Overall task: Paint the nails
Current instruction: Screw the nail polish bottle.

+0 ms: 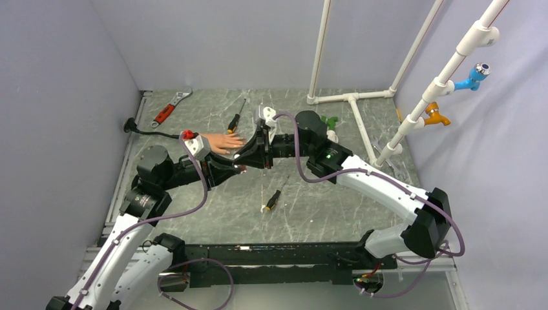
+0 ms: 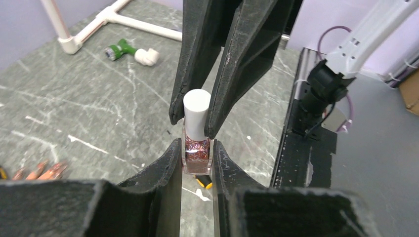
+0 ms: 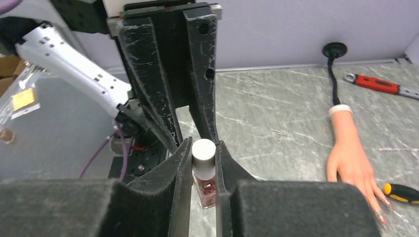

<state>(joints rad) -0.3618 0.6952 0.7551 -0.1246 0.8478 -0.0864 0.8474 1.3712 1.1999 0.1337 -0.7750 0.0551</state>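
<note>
Pinching the polish bottle (image 2: 196,160) by its glass body, the left gripper (image 2: 196,145) faces the right gripper (image 3: 203,143), whose fingers are clamped on the white cap (image 3: 203,149). The nails (image 3: 381,216) lie nearby on the rubber hand (image 3: 348,153), flat on the table (image 3: 276,113), clear of both grippers.

Overhead, the nails (image 1: 238,142) on the mannequin hand (image 1: 223,143) are far too small to read for paint. In the left wrist view its fingertips sit at eight o'clock, blurred and clipped by the left gripper (image 2: 196,144). In the right wrist view the right gripper (image 3: 203,143) leaves the polish bottle (image 3: 206,185) base in view, and the screwdriver (image 3: 401,192) at four o'clock runs off the edge.
</note>
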